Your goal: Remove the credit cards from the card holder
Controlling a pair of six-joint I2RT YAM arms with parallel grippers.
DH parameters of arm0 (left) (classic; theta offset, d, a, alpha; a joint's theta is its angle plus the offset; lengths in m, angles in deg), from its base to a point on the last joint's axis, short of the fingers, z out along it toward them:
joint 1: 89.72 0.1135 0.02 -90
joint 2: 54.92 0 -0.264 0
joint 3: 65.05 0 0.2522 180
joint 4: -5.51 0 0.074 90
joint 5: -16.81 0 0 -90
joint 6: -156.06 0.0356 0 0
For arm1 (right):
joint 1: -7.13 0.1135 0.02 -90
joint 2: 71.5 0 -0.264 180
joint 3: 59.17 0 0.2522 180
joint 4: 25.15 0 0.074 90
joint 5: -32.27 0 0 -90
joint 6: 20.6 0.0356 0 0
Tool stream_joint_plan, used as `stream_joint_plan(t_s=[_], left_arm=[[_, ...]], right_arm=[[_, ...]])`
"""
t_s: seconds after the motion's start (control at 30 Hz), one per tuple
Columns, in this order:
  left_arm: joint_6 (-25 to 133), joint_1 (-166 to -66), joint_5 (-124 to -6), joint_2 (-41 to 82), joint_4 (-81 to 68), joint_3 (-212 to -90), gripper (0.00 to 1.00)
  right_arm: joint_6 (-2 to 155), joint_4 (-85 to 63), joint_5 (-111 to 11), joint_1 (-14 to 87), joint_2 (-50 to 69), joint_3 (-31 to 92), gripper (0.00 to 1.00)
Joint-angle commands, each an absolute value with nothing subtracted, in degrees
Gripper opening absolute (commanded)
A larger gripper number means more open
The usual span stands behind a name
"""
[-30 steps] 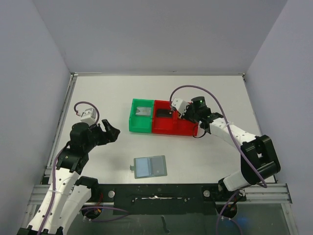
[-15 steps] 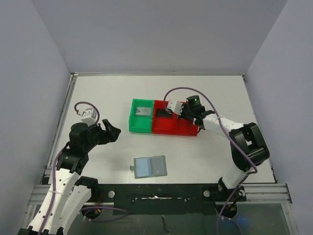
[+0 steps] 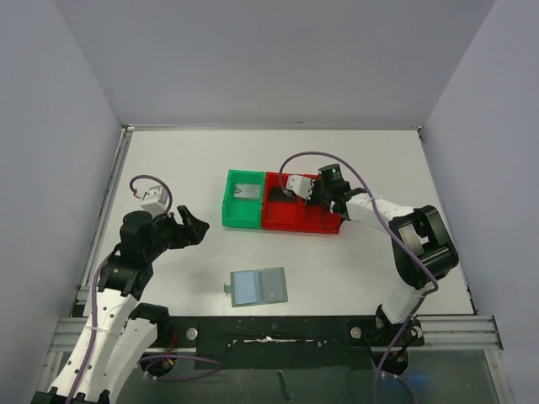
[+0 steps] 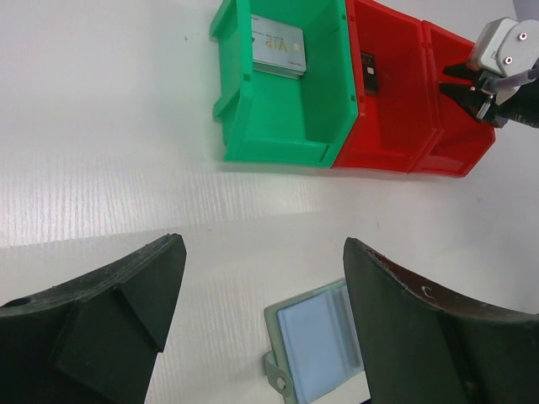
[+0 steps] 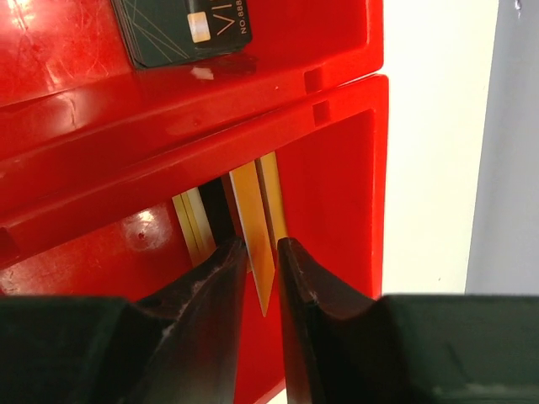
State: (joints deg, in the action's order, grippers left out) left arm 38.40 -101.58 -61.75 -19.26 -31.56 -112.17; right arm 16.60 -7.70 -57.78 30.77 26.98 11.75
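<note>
My right jaws stood slightly parted over the red bin (image 3: 299,225) at the middle of the surface. A gold-tan credit card (image 5: 253,210) stood on edge in the gap between them, and I could not tell whether either side touched it. A second gold card (image 5: 192,223) stood just beside it, a dark card (image 5: 181,29) lay in the next red compartment, and a silver card (image 4: 278,46) lay in the green bin (image 4: 278,135). My left jaws hung wide open, holding nothing, toward the left edge. The card holder (image 3: 259,286) lay opened flat by the near edge, well apart from both.
</note>
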Motion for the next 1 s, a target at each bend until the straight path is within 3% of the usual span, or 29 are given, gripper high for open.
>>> stream_joint_plan(t_s=[0.0, 0.27, 0.97], left_arm=[[40.0, -101.0, -60.0, -19.1, -27.9, -112.6, 0.75], [40.1, -101.0, -59.3, -18.6, -27.9, -112.7, 0.75], [40.3, -101.0, -57.9, -18.6, -27.2, -112.5, 0.75]], right_arm=[[15.6, -7.7, -58.1, 30.1, 26.1, 13.5, 0.25], [16.6, -7.2, -58.5, 30.1, 26.9, 13.7, 0.35], [21.2, -9.1, -57.1, 29.1, 23.3, 14.2, 0.42]])
